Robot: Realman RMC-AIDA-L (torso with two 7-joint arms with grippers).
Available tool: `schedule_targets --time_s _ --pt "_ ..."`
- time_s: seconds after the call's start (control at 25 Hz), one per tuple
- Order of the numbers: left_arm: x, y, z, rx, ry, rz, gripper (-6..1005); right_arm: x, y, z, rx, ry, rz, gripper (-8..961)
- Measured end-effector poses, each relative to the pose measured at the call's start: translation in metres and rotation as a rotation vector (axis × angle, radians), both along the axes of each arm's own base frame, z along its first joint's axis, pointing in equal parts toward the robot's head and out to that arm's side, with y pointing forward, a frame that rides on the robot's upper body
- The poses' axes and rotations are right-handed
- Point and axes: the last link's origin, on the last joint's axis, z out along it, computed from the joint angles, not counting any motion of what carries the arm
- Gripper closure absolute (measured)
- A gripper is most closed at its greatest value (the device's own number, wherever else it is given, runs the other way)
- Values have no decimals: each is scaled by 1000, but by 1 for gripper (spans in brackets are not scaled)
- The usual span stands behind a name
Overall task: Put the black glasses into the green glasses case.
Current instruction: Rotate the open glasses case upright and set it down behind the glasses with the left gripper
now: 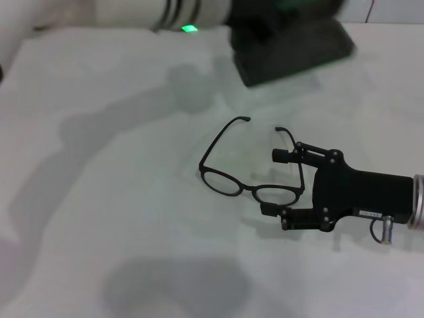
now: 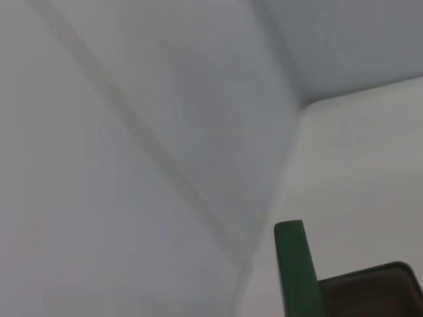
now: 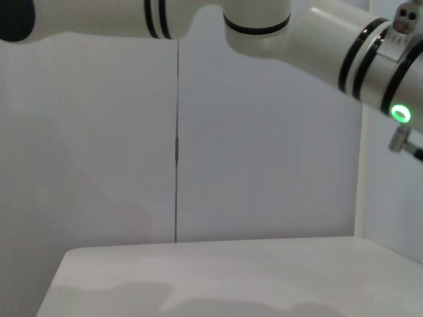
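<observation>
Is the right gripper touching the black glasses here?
Cannot tell. In the head view the right gripper brackets the black glasses' temple end, with no contact plainly visible.

A white counter [image 1: 99,199] is crossed by soft grey shadows. Plain pale walls [image 3: 264,165] are seen behind it, joined by a thin vertical seam [image 3: 177,145].

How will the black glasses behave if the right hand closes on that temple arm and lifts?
The black glasses look thin-framed, so probably light. Held by one slim temple in the right hand, they may swing or pivot at the hinge. Lying on the smooth white table, they could slide if nudged.
</observation>
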Motion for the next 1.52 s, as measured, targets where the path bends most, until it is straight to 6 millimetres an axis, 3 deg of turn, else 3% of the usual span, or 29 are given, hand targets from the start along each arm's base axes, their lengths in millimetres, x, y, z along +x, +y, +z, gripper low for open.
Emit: schedule_targets --time_s 0.08,0.28,0.52,1.0,1.28,1.52 --pt "-15 14 17 75 30 35 805 0 0 0 1 0 0 94" --pt "-46 22 31 128 125 91 806 1 0 0 3 1 -4 93" --pt "-74 7 41 14 153 146 806 3 5 -1 22 -25 -21 93" --pt "-122 -9 83 -82 195 204 807 2 7 -1 23 -36 -12 93" --pt "-135 -26 94 -192 190 220 808 2 7 0 24 -40 -7 93" --pt "-134 -36 76 -261 214 202 808 -3 7 -3 10 -39 12 94"
